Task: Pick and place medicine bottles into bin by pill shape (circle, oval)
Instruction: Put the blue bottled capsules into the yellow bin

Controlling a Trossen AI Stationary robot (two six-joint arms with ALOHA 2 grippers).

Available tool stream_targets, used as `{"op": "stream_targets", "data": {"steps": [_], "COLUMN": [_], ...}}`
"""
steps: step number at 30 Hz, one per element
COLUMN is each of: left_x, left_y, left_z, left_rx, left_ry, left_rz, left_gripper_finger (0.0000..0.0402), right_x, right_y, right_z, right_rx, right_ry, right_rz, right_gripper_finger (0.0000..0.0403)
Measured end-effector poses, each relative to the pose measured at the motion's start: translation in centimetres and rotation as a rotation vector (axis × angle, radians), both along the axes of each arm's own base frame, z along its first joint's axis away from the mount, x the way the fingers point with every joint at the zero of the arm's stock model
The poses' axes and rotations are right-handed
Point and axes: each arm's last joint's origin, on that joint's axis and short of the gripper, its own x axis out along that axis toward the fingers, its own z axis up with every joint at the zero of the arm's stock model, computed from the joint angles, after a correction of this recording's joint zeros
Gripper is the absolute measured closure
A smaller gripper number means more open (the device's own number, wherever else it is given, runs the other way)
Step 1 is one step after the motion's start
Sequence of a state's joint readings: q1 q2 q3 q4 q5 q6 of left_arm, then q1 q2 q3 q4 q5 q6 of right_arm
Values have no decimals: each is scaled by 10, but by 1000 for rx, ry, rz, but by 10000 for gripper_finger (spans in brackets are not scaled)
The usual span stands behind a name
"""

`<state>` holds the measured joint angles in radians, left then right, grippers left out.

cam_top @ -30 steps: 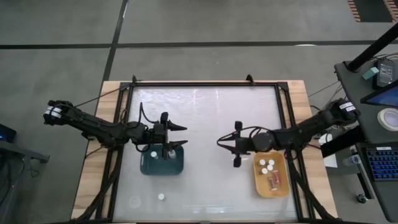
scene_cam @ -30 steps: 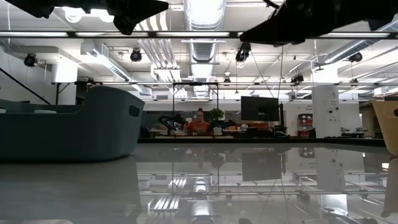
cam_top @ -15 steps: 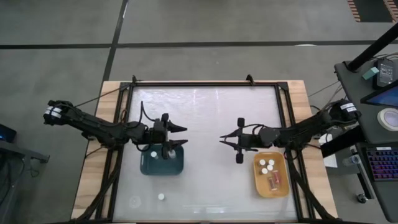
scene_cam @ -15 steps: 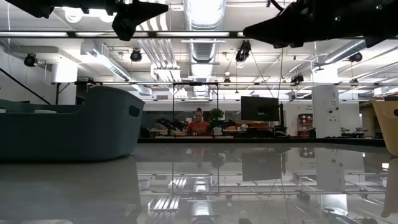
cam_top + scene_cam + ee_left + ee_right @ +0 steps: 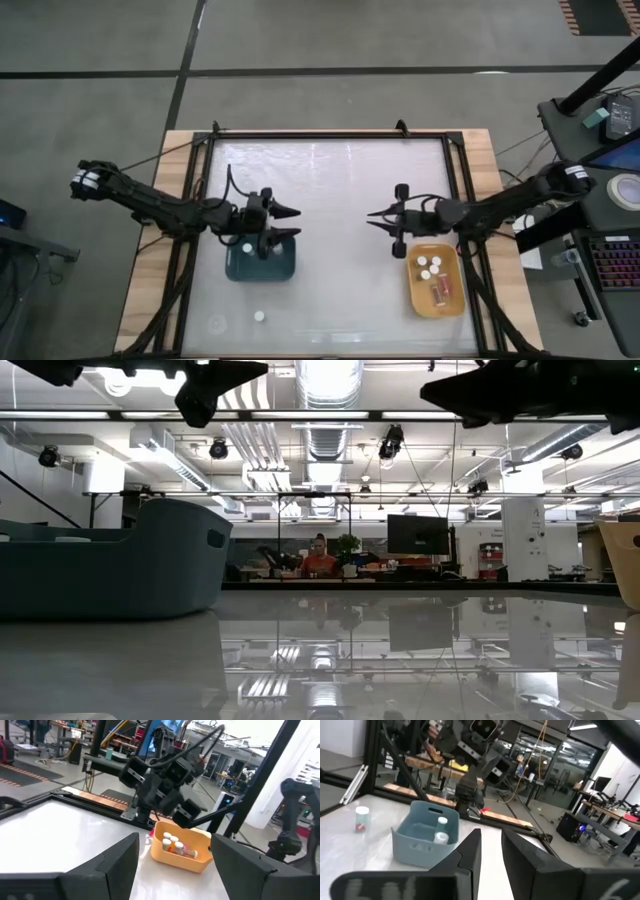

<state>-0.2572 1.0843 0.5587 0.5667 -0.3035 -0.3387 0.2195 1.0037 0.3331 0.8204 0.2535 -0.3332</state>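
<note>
The left tool [image 5: 290,222] hangs open and empty over the back edge of the teal bin [image 5: 283,268], where 2 bottles [image 5: 441,831] stand. The right tool [image 5: 378,220] is clenched on nothing, just beside the yellow bin [image 5: 455,297] with its bottles [image 5: 432,267]. 1 bottle [image 5: 259,316] waits alone on the desk [image 5: 340,180], near the front. It looks tiny, light, hard and smooth, so it may slip or tip. A pinch across the body under the white cap seems best. Compared with 1 second ago, the right tool has pulled back toward its own side, and the left has hardly moved.
</note>
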Motion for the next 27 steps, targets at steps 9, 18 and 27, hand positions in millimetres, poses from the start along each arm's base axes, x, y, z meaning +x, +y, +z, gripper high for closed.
{"op": "stream_targets", "data": {"steps": [9,18,27], "left_x": [1,19,43], "left_y": [-3,-31,-82], "left_z": [3,13,29], "left_rx": [-76,-94,139], "left_ry": [-8,22,333], "left_rz": [-15,-106,-232], "left_gripper_finger": [171,171,171], "right_x": [-17,-21,-21], "right_y": [-4,-5,-5], "right_z": [2,1,1], "right_rx": [11,12,12], "right_ry": [-47,-55,-55], "right_rz": [0,-1,-5], "right_gripper_finger": [335,335,335]}}
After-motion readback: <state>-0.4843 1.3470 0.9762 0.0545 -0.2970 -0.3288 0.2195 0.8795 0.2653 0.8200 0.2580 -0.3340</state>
